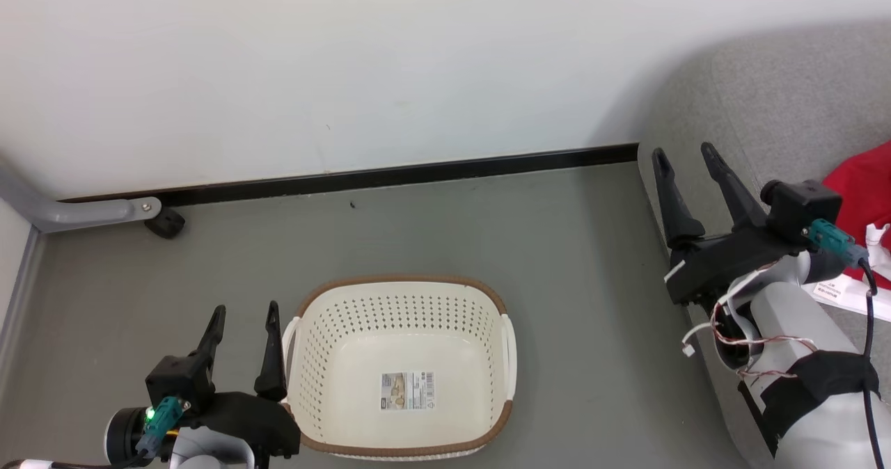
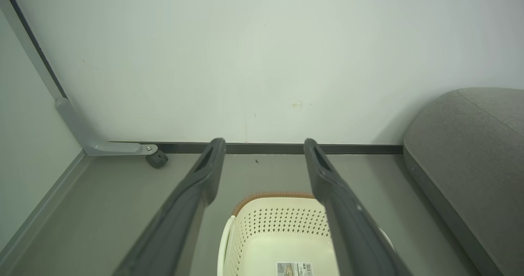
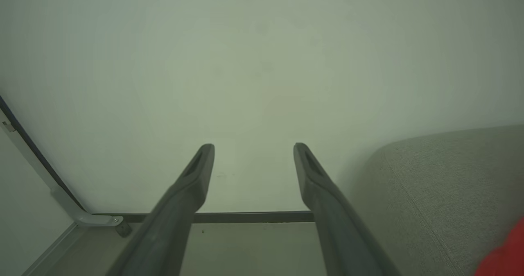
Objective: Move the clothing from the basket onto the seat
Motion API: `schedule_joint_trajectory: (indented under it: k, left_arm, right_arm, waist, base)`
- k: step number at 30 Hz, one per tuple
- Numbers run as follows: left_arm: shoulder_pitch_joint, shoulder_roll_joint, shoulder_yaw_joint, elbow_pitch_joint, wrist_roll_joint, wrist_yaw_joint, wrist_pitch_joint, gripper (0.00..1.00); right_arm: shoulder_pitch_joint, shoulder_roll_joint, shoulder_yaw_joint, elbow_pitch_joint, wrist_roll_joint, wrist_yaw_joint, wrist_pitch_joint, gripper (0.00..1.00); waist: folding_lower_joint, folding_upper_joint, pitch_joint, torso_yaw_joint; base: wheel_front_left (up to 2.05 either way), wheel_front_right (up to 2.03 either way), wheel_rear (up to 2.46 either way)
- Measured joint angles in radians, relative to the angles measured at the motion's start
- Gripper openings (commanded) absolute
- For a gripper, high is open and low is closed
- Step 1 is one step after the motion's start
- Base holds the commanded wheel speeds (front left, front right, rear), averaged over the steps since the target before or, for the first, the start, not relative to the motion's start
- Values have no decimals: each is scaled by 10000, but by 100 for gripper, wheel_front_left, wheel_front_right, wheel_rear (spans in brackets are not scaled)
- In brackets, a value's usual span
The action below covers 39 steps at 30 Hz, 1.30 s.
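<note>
The cream basket (image 1: pixel 400 295) with a brown rim stands on the grey floor, holding nothing but a label sticker (image 1: pixel 408 390) on its bottom. Red clothing (image 1: pixel 863 194) with white trim lies on the grey seat (image 1: pixel 773 86) at the right edge, partly behind my right arm. My left gripper (image 1: pixel 246 311) is open just left of the basket, nothing between its fingers. My right gripper (image 1: pixel 683 152) is open over the seat's left edge, holding nothing. The left wrist view shows the basket (image 2: pixel 282 227) below the open left gripper (image 2: pixel 264 143). Red cloth (image 3: pixel 505 251) shows beside the open right gripper (image 3: pixel 253 147).
A white wall with a dark baseboard (image 1: pixel 390 175) runs behind. A grey metal leg with a black caster (image 1: pixel 165 223) stands at the left. Bare grey floor lies between the basket and the seat. A white paper tag (image 1: pixel 846 293) lies by the clothing.
</note>
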Motion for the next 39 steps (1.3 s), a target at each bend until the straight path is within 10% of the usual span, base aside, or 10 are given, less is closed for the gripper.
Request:
schedule_joint_trajectory:
  k: [25, 39]
  left_arm:
    - [1050, -73, 844, -245, 476, 667, 0, 100]
    - [1535, -96, 1068, -596, 708, 784, 0, 100]
  right_arm:
    - [2872, 380, 633, -1185, -395, -21, 2, 100]
    - [3507, 489, 380, -1296, -738, -719, 2, 100]
  waist:
    - [1, 2, -919, 325]
    - [1, 1, -1012, 414]
  base:
    - [0, 0, 0]
    - [0, 0, 0]
